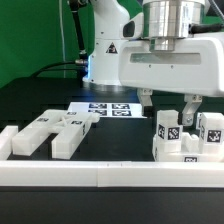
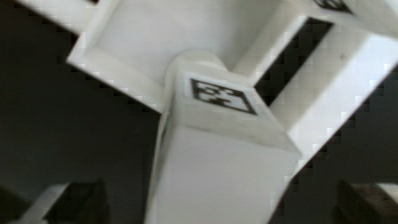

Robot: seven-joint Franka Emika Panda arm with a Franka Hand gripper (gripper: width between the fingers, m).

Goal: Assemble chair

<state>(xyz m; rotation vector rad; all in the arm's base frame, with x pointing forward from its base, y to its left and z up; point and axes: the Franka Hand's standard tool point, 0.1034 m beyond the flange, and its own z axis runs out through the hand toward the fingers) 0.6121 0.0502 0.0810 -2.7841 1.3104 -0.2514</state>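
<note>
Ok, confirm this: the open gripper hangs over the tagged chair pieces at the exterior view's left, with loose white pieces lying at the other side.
Not quite: the side is wrong. The exterior view shows the open gripper hanging over the tagged chair pieces at that view's right, not its left. The loose white pieces lie at the other side, as stated.

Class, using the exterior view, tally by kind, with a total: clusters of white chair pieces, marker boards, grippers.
Clusters of white chair pieces: 2, lying cluster and standing cluster
Marker board: 1
Gripper: 1
Total: 4
</note>
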